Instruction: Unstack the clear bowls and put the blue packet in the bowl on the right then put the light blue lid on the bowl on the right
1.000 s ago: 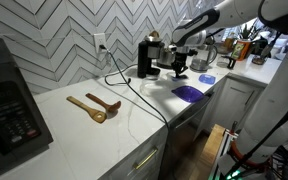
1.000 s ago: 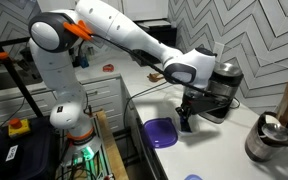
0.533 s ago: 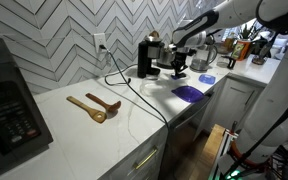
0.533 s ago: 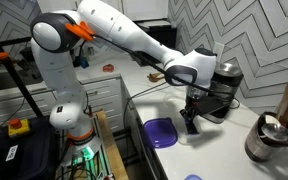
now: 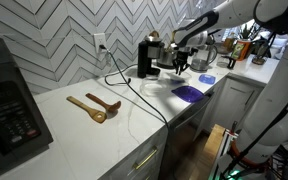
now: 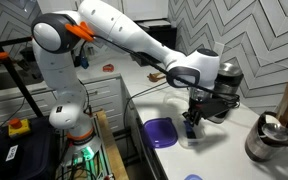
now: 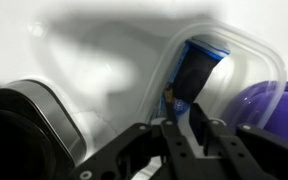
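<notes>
**Packet in the bowl, grip unclear**

I had the gripper (image 7: 187, 122) low over the clear bowl (image 7: 252, 52), jaws only narrowly apart at the blue packet (image 7: 197, 72) standing inside it. Whether they pinched it, I couldn't tell. A purple flat thing (image 7: 282, 105) lay just beside.

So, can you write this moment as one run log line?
blue packet: inside clear bowl | pincer: over packet, grip unclear | purple flat thing: beside bowl

Kitchen: chevron tile backsplash (image 5: 64, 30), white counter (image 5: 104, 135), coffee maker (image 5: 147, 58), wooden spoons (image 5: 92, 106)
</notes>
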You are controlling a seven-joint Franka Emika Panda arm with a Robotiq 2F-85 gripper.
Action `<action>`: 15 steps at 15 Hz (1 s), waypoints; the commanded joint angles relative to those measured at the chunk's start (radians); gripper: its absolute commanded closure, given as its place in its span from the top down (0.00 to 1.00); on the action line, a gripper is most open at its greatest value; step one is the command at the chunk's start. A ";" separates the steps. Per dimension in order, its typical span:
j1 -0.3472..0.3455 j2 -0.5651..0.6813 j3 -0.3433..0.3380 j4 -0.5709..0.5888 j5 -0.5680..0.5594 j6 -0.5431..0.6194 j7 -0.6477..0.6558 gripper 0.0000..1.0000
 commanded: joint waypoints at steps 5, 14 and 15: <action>-0.041 -0.108 -0.050 -0.009 0.027 0.007 0.237 0.86; -0.054 -0.104 -0.085 0.011 0.014 0.026 0.264 1.00; -0.056 -0.091 -0.092 0.023 0.056 0.037 0.276 1.00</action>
